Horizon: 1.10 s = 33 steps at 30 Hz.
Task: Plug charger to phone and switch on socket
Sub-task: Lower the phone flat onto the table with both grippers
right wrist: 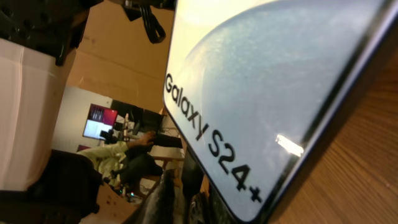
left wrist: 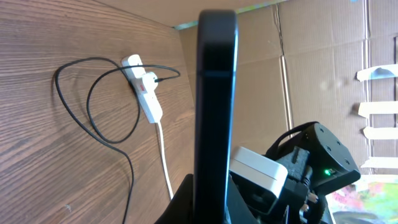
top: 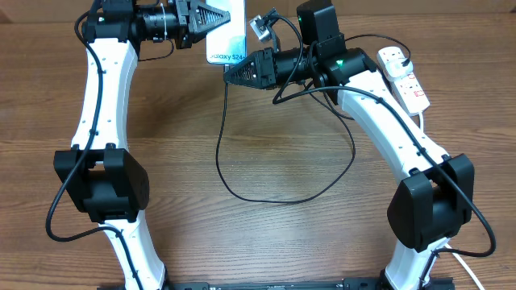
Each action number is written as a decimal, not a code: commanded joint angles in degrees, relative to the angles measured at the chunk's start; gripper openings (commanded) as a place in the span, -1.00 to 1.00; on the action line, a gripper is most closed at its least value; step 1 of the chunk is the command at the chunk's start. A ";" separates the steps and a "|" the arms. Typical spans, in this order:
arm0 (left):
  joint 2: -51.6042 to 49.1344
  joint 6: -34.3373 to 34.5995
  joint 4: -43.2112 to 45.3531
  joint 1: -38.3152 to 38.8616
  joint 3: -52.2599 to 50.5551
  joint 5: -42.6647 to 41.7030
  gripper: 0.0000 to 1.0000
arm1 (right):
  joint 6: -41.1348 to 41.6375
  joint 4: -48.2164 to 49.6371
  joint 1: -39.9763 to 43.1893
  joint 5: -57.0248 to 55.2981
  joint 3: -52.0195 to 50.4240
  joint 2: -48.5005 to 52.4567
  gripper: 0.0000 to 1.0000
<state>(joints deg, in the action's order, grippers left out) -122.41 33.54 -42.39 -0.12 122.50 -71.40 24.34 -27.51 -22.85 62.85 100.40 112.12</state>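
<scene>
My left gripper point(top: 205, 24) is shut on the phone point(top: 228, 36) and holds it off the table at the far edge. The pale screen reads "Galaxy S24+". In the left wrist view the phone point(left wrist: 216, 93) is a dark edge-on slab between my fingers point(left wrist: 211, 199). My right gripper point(top: 230, 74) points left just below the phone's short edge. The charger cable point(top: 266, 200) hangs from its tip, and it is opening at the connector end. The phone's screen point(right wrist: 267, 81) fills the right wrist view above the blurred fingers point(right wrist: 186, 199); the connector itself is hidden. The cable loops back to the socket point(top: 405, 76).
The socket point(left wrist: 148, 99) and the looping charger cable point(left wrist: 93, 118) lie on the wooden table point(top: 266, 137) at the far right. The socket's white cord point(left wrist: 165, 162) runs toward the right arm's base. Cardboard walls point(left wrist: 311, 74) stand behind the table.
</scene>
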 commanded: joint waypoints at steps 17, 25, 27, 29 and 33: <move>0.15 -1.95 -5.60 -0.15 0.22 15.56 -0.92 | -5.35 -9.25 0.81 -8.92 1.29 -1.27 0.90; -7.17 -6.38 -7.52 2.05 0.20 18.14 -0.92 | -9.62 -14.75 0.81 -18.27 1.29 -1.27 1.00; -9.20 -7.43 -7.63 2.49 0.20 17.97 -0.92 | -9.64 -16.22 0.81 -21.20 1.29 -1.27 1.00; -11.06 -7.43 -8.07 3.21 0.20 17.94 -0.92 | -9.62 -17.57 0.81 -23.76 1.29 -1.27 1.00; -14.47 -10.56 -8.85 5.33 0.20 17.94 -0.92 | -9.62 -18.32 0.81 -26.82 1.29 -1.27 1.00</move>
<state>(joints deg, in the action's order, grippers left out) -135.33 27.16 -51.09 3.22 122.48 -52.18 15.62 -45.84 -22.22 41.19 100.42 112.12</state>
